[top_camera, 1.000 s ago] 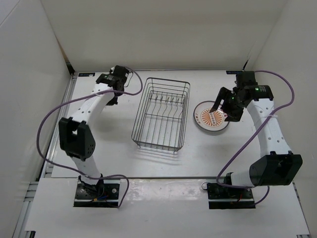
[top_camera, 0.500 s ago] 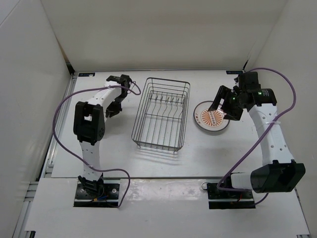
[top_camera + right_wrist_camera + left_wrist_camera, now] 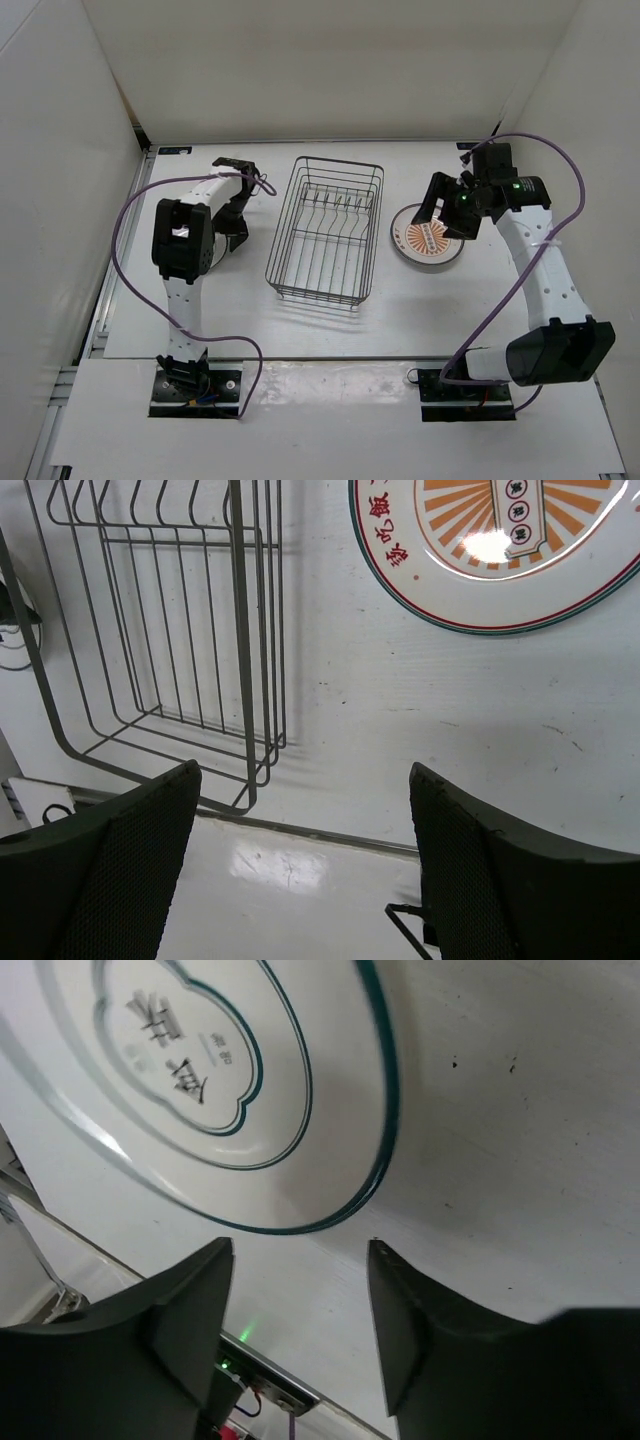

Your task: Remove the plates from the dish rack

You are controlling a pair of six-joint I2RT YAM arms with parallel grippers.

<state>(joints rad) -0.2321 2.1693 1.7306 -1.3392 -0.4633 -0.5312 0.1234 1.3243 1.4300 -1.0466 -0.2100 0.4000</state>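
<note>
The dark wire dish rack [image 3: 340, 161] stands mid-table, and I see no plates in it. One plate [image 3: 428, 240] with an orange pattern lies flat on the table to its right. My right gripper [image 3: 443, 223] hovers open well above that plate. In the right wrist view the plate [image 3: 500, 550] is beyond the open gripper [image 3: 303, 772], with the rack [image 3: 240, 630] to the left. Left of the rack, my left gripper [image 3: 236, 238] points down. Its wrist view shows the gripper [image 3: 300, 1250] open and empty, just short of a white, teal-rimmed plate [image 3: 200, 1080] with black characters lying on the table.
White walls close in the table on the left, back and right. A purple cable [image 3: 125, 215] loops off the left arm and another [image 3: 575, 190] arcs over the right arm. A metal edge rail with a green light [image 3: 255, 1380] runs along the table's near edge.
The left gripper has gone from shut to open while its arm folded back toward the near side. The right gripper has drawn slightly up and left over its plate, still open.
</note>
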